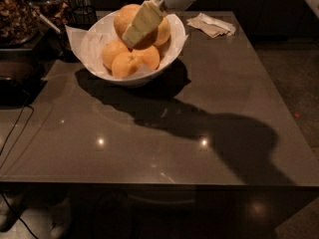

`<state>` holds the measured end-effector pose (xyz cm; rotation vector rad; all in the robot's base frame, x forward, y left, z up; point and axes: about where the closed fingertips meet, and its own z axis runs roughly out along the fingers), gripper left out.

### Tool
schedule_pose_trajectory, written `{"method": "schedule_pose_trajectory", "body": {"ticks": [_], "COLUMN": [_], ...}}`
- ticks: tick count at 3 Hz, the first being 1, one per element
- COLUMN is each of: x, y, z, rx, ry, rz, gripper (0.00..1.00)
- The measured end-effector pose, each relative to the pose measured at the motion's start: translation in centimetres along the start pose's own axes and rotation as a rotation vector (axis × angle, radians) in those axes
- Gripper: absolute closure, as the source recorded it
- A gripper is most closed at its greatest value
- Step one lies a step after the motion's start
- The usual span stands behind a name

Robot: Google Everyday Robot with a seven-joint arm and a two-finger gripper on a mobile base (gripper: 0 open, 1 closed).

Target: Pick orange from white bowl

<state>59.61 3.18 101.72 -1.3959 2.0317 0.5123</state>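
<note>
The white bowl [172,54] stands at the back left of the dark table, lined with white paper and holding several oranges. The largest, deep orange one [124,18] lies at the top of the pile. Paler, smaller oranges lie below it and to its right. My gripper [133,38] reaches down from the top of the view over the bowl. It lies across the right side of the large orange and hides part of it.
A crumpled paper napkin [212,25] lies right of the bowl. A container of brown food [17,11] and dark appliances stand at the left, with a cable [15,131] hanging off the left edge. The table's front edge [159,184] is near.
</note>
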Motion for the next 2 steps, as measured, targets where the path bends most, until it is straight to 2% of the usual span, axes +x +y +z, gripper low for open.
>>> {"method": "schedule_pose_trajectory", "body": {"ticks": [1, 2], "x": [1.82, 1.88], "y": [4.08, 4.14], "z": [-0.76, -0.69], "rx": [-0.006, -0.007], "ry": [0.002, 0.004], "rz": [0.048, 0.048], "gripper": [1.00, 1.00]}}
